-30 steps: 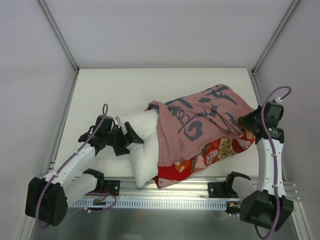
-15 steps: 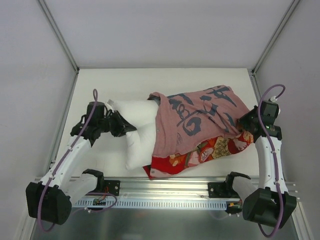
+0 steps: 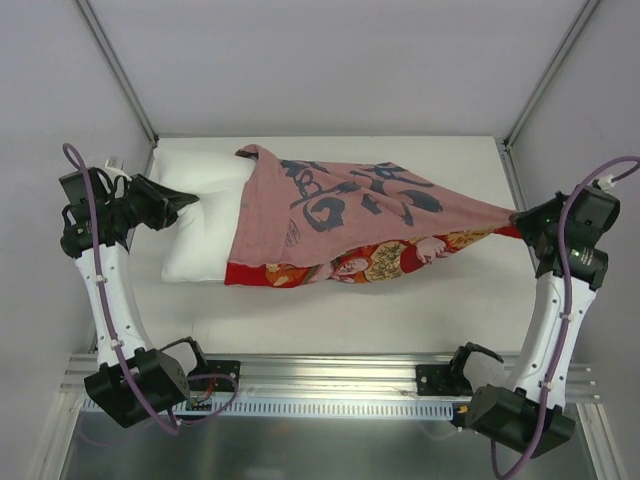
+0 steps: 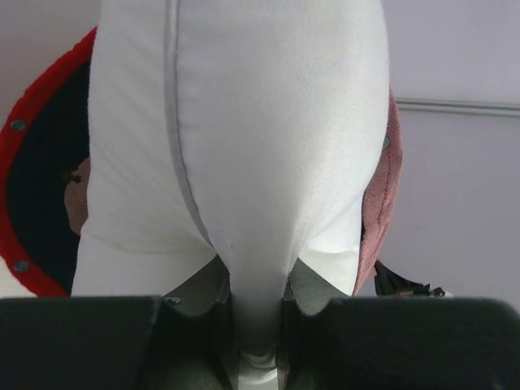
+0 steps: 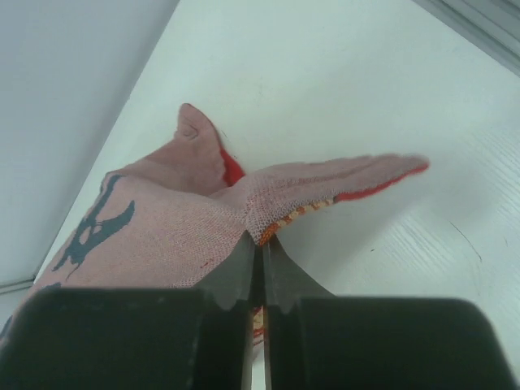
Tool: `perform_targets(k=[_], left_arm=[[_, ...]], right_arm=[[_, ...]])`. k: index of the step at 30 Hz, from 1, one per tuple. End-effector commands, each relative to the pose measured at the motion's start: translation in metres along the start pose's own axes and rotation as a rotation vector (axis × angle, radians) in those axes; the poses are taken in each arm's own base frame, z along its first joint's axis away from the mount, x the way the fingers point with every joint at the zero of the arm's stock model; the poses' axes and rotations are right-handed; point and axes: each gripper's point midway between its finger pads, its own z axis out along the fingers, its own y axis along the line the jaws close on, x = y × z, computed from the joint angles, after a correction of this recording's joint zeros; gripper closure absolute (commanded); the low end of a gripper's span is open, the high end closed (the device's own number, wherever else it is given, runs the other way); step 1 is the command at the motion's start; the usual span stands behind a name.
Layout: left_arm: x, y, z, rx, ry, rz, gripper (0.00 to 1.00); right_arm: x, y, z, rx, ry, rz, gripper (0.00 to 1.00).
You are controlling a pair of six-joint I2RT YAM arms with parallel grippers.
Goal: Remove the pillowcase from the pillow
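Observation:
The white pillow (image 3: 200,215) lies stretched across the back left of the table, its left end bare and pinched in my left gripper (image 3: 185,199), which is shut on it. In the left wrist view the pillow (image 4: 244,122) bulges out from the jaws. The dusty-pink pillowcase (image 3: 350,215) with dark-blue calligraphy and a red floral underside covers the pillow's right part and is pulled taut to the right. My right gripper (image 3: 518,222) is shut on the pillowcase's far corner (image 5: 268,213). The pillowcase's red-edged mouth (image 4: 32,162) rings the pillow.
Grey enclosure walls stand close on the left, right and back of the white table (image 3: 330,320). An aluminium rail (image 3: 330,385) with the arm bases runs along the near edge.
My left gripper shut on the pillow's end and swung up and left, dragging it toward the back left corner. The right gripper moved right, drawing the pillowcase taut and baring more pillow.

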Motion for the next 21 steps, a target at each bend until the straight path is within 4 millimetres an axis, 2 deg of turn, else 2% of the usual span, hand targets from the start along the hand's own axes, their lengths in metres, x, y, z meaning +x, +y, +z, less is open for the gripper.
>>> perform_targets(k=[1,2,3,6,7,9,10,13,14,17,18,19,20,21], left_arm=[[-0.019,-0.038,-0.016,0.113,-0.059,0.093,1.0],[-0.019,-0.034,-0.014,0.105,-0.062,0.089,1.0],[-0.018,-0.028,-0.012,0.093,-0.06,0.077,1.0],[-0.016,-0.018,-0.006,0.076,-0.044,0.054,1.0],[-0.017,-0.014,-0.004,0.072,-0.039,0.05,1.0],[-0.014,-0.01,-0.001,0.068,-0.022,0.046,1.0],[-0.013,-0.008,0.0,0.068,-0.013,0.037,1.0],[-0.011,-0.005,0.001,0.074,0.006,0.038,1.0],[-0.01,-0.005,0.001,0.077,0.01,0.044,1.0],[-0.006,-0.002,0.004,0.08,0.03,0.041,1.0],[-0.004,0.0,0.005,0.082,0.041,0.037,1.0],[-0.002,0.0,0.005,0.084,0.049,0.038,1.0],[-0.001,0.001,0.006,0.086,0.056,0.044,1.0],[0.002,0.002,0.008,0.088,0.07,0.043,1.0]], right_arm=[[-0.015,0.002,-0.019,-0.015,-0.084,-0.028,0.99],[-0.006,0.001,-0.016,-0.019,-0.067,-0.033,0.99],[0.017,-0.012,-0.007,0.002,-0.022,-0.039,0.99],[0.062,-0.032,0.007,0.041,0.056,-0.079,0.99],[0.091,-0.049,0.014,0.064,0.12,-0.082,0.99],[0.112,-0.06,0.017,0.065,0.16,-0.082,0.96],[0.117,-0.065,0.017,0.073,0.162,-0.09,0.62],[0.105,-0.062,0.007,0.07,0.101,-0.125,0.19],[0.089,-0.049,0.001,0.044,0.067,-0.135,0.16],[0.067,-0.023,-0.003,-0.002,0.036,-0.164,0.11],[0.054,-0.006,0.0,-0.019,0.036,-0.175,0.1],[0.055,0.009,0.003,-0.055,0.065,-0.199,0.07],[0.06,0.016,0.022,-0.041,0.131,-0.221,0.06],[0.048,0.04,0.023,-0.079,0.13,-0.236,0.06]])
